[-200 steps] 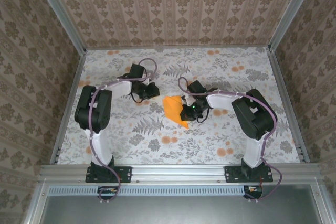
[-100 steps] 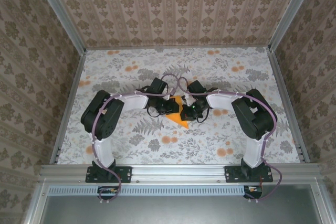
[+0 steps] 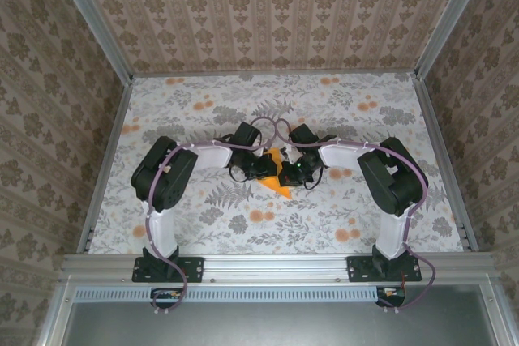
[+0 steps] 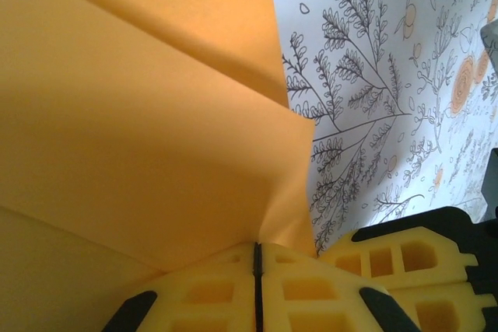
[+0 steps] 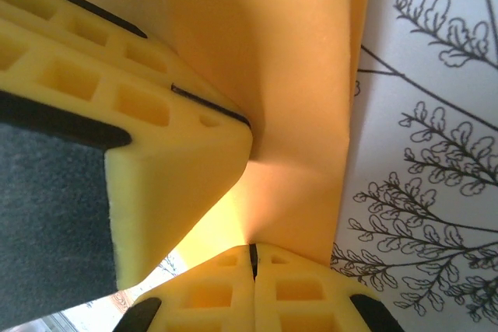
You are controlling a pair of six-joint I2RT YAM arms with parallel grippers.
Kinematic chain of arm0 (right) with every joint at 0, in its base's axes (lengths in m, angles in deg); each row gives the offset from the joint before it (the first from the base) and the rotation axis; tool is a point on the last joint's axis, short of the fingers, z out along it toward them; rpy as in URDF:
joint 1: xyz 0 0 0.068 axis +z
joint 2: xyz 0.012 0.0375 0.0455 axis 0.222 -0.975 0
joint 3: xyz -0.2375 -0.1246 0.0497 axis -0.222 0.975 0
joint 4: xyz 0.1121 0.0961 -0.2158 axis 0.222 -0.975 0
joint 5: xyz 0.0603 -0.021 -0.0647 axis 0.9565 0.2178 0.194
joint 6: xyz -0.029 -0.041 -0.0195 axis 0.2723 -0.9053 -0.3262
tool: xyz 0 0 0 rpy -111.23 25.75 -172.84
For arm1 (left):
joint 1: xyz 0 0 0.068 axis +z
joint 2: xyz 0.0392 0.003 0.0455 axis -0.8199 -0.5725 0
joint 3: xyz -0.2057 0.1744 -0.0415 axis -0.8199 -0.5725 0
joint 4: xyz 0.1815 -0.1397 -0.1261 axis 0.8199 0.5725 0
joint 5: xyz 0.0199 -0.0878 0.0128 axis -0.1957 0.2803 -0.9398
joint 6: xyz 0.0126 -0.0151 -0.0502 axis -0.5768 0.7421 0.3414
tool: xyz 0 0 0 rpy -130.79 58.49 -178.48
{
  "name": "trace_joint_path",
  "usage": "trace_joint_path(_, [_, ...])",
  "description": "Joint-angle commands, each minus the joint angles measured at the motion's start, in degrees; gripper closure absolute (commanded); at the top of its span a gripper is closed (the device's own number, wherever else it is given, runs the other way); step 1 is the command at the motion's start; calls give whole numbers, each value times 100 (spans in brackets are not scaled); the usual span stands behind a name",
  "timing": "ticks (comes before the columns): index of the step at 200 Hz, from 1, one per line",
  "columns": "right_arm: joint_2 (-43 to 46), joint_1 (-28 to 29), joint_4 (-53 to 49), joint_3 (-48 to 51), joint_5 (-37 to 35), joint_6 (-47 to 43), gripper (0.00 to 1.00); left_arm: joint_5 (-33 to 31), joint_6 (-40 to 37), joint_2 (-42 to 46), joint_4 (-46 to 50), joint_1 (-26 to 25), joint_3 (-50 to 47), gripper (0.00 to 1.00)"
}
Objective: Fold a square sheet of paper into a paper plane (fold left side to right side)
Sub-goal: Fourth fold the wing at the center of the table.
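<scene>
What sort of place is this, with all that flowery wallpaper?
Probably a small robot test booth, not a home: a left arm and right arm bolted to a metal rail, patterned panels in metal framing around a floral table, and orange paper between the arms.

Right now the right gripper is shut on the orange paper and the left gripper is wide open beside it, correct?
No. The left gripper is not wide open: the left wrist view shows it shut on the edge of the orange paper. The right gripper is shut on the paper, as you said.
</scene>
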Motion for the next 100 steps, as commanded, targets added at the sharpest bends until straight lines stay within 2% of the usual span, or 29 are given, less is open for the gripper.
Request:
trace_joint_path(1, [-348, 4, -805, 168, -713, -111, 100, -511, -288, -196, 431, 138, 115, 92])
trace_joint_path(48, [-326, 12, -806, 196, -687, -122, 100, -702, -636, -331, 503, 591, 328, 92])
trace_joint_path(77, [-322, 19, -791, 210, -627, -110, 100, -556, -864, -492, 561, 879, 662, 92])
trace_joint_path(100, [-292, 21, -620, 237, -459, -54, 100, -466, -956, -478, 644, 904, 897, 90])
